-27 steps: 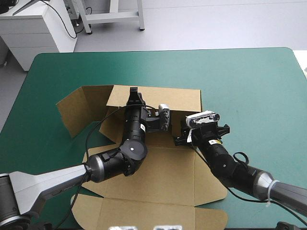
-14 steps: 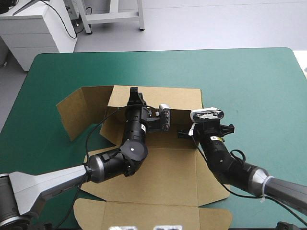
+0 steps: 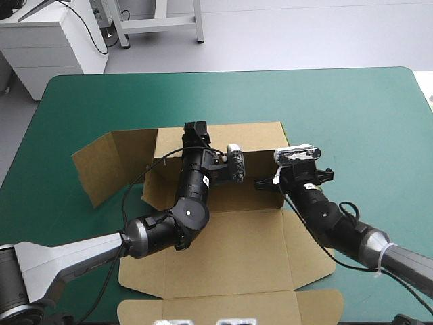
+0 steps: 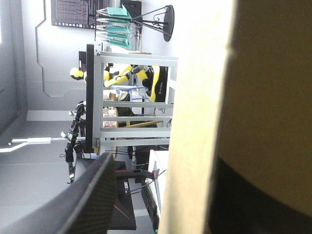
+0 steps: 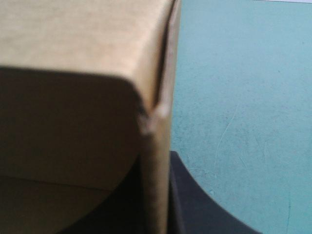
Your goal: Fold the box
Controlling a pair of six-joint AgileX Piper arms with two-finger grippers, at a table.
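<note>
The brown box (image 3: 230,250) lies in mid-table with its base and front flaps flat and its back wall (image 3: 230,139) raised. My left gripper (image 3: 197,128) is at the top edge of that wall. In the left wrist view the left gripper (image 4: 190,165) is open, with the board (image 4: 263,87) standing between its black fingers (image 4: 92,195). My right gripper (image 3: 269,183) is at the box's right rear corner. In the right wrist view the right gripper (image 5: 156,161) is shut on the side wall's edge (image 5: 78,58).
A loose side flap (image 3: 101,166) of the box angles out toward the table's left edge. The teal-green cover (image 3: 352,108) shows beyond the box on the far side and to the right. The front flap (image 3: 223,308) reaches close to the near edge.
The right gripper shut on the right wall a moment ago. Just now the left gripper's fingers parted around the back wall. The back wall stands straighter and the left flap has swung outward.
</note>
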